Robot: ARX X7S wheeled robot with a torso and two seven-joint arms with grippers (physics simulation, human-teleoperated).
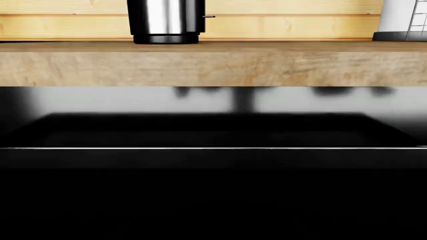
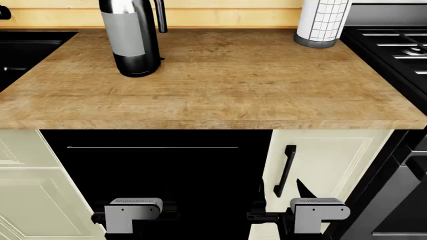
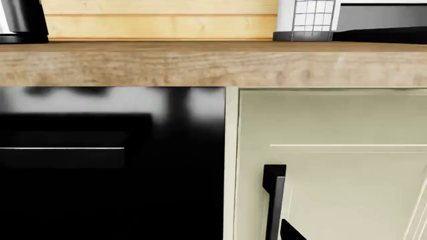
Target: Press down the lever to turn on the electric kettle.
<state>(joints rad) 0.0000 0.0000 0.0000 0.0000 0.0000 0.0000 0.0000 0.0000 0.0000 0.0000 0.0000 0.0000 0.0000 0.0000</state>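
Both arms hang low before the cabinets. The left gripper [image 2: 133, 216] and right gripper [image 2: 319, 215] hide their jaws; openness cannot be told. The electric kettle [image 2: 131, 37] stands upright at 12 o'clock from the left, nearer, arm, its lever [image 1: 209, 16] a tiny tab.

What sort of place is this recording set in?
Apparently a simulated home kitchen: a wooden countertop carrying an electric kettle, a black stove to one side, and cream cabinet doors beneath.
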